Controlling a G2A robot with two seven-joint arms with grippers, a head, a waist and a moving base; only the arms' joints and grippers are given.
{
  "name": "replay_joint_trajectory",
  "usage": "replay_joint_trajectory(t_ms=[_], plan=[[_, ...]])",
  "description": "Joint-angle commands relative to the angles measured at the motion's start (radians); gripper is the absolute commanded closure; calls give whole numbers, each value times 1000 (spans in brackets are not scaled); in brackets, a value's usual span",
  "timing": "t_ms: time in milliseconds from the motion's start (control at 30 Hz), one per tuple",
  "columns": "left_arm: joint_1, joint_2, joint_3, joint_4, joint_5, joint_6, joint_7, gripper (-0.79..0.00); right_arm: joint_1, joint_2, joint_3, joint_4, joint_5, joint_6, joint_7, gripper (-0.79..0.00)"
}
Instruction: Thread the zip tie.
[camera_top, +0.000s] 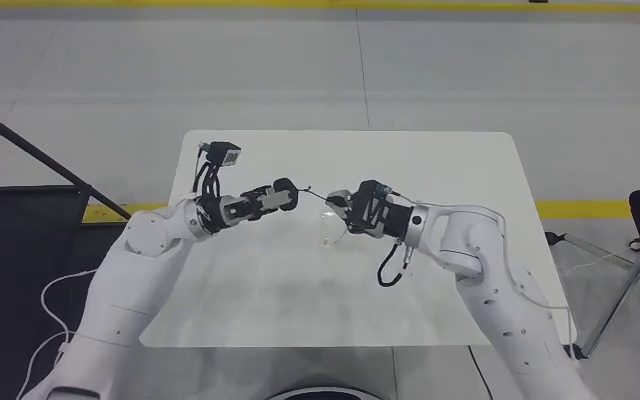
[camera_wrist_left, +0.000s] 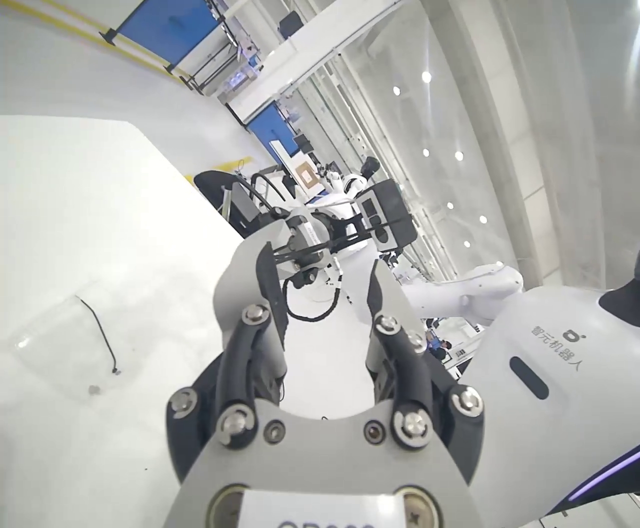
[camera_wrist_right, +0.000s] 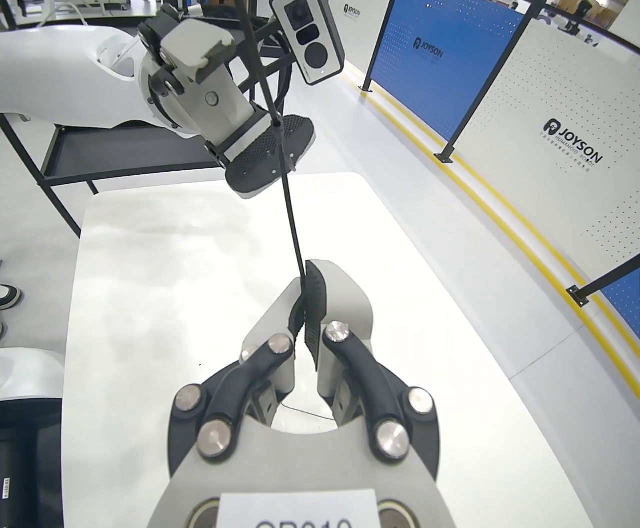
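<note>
Top view gives me both arms over the middle of the white table (camera_top: 450, 170), their tips facing each other and close together. The left gripper (camera_top: 289, 193) comes in from the left and the right gripper (camera_top: 336, 204) from the right. The thin black zip tie (camera_top: 314, 193) spans the short gap between them, held up off the table.

In the right wrist view I see the right gripper (camera_wrist_right: 304, 282) pinched closed on one end of the zip tie (camera_wrist_right: 290, 210), its textured pads (camera_wrist_right: 315, 300) pressed together around it. From there the zip tie runs straight away to the left gripper (camera_wrist_right: 272, 150), crosses the one dotted pad that shows and carries on past it.

In the left wrist view the left gripper (camera_wrist_left: 321, 257) has its fingers (camera_wrist_left: 270, 285) spread wide apart. The zip tie passes by the tip of one finger, and I cannot tell whether it touches.

On the table, just to the near side of the right gripper, lies a clear plastic bag (camera_top: 330, 238). In the left wrist view that bag (camera_wrist_left: 45, 325) has a second black tie (camera_wrist_left: 102, 332) lying curved within its outline. I cannot tell whether that tie is inside the bag or on top of it.
</note>
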Motion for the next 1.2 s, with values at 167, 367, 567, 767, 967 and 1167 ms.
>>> replay_joint_trajectory(t_ms=[167,367,567,767,967,1167], plan=[[-10,-3,7,19,2,-1,13,-425,-8,3,5,-4,-6,4,-14,0],[-14,-4,9,27,-9,-3,10,-416,-9,5,6,-5,-6,7,-19,0],[-14,-5,12,29,-27,-5,-4,-419,-11,7,5,-7,-7,7,-19,0],[-21,-9,26,33,-32,-5,-7,-391,-9,8,1,-8,-8,2,-14,0],[-30,-13,38,40,-42,-5,-9,-332,-4,9,-8,-6,-8,0,-4,0],[-36,-16,44,43,-46,-7,-15,-271,1,10,-13,-4,-6,-3,3,0]])
